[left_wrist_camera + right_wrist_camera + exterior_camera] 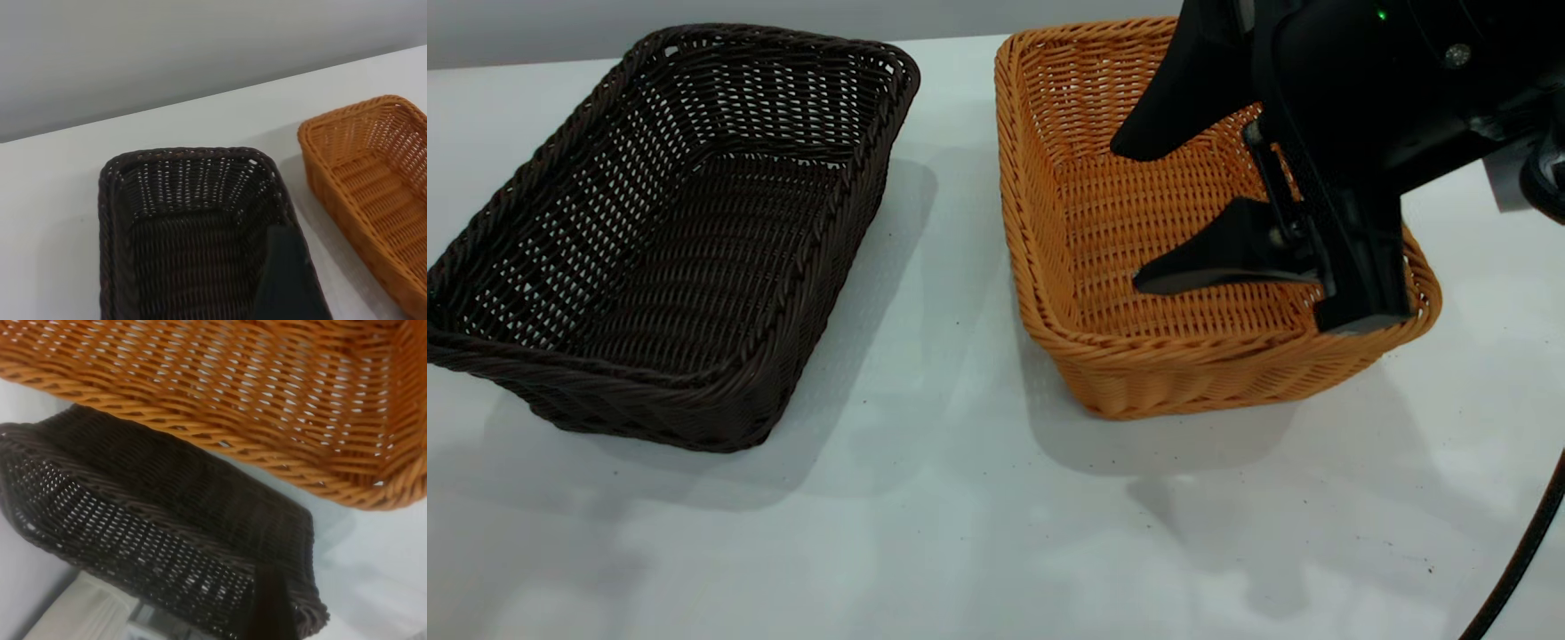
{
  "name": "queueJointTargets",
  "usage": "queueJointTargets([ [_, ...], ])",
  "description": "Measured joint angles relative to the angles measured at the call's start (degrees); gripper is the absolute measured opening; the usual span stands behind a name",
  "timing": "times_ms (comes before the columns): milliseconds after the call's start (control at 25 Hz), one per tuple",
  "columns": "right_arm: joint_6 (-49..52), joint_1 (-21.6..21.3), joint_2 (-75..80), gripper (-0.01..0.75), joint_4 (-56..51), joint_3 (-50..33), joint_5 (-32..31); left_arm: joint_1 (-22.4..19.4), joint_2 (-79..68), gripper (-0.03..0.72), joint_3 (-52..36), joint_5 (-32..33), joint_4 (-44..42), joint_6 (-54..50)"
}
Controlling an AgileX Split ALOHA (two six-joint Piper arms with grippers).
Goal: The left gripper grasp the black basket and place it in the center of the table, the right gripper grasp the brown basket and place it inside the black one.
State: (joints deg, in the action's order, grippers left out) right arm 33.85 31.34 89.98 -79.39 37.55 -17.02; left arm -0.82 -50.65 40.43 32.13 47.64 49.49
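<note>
The black basket (667, 240) rests on the white table (960, 498) at the left, empty. Beside it on the right, apart by a strip of table, sits the brown basket (1138, 258), also empty. My right gripper (1129, 218) hangs open over the brown basket's inside, one finger high and one low, holding nothing. The exterior view does not show the left gripper. In the left wrist view the left gripper (288, 283) appears only as a dark shape at the long side of the black basket (193, 233) that faces the brown basket (373, 193).
A black cable (1520, 560) curves along the table's front right corner. Bare tabletop lies in front of both baskets and between them. A pale wall runs behind the table's far edge.
</note>
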Motion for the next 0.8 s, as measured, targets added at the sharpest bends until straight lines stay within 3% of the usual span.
queueJointTargets([
  [280,-0.1,3.5,3.4,0.511,-3.2,0.0,2.0,0.0,-0.1,0.435,0.0,-0.9,0.0,0.1],
  [800,-0.6,3.6,9.2,0.511,-4.1,0.0,5.0,0.0,-0.1,0.435,0.0,-0.5,-0.2,0.2],
])
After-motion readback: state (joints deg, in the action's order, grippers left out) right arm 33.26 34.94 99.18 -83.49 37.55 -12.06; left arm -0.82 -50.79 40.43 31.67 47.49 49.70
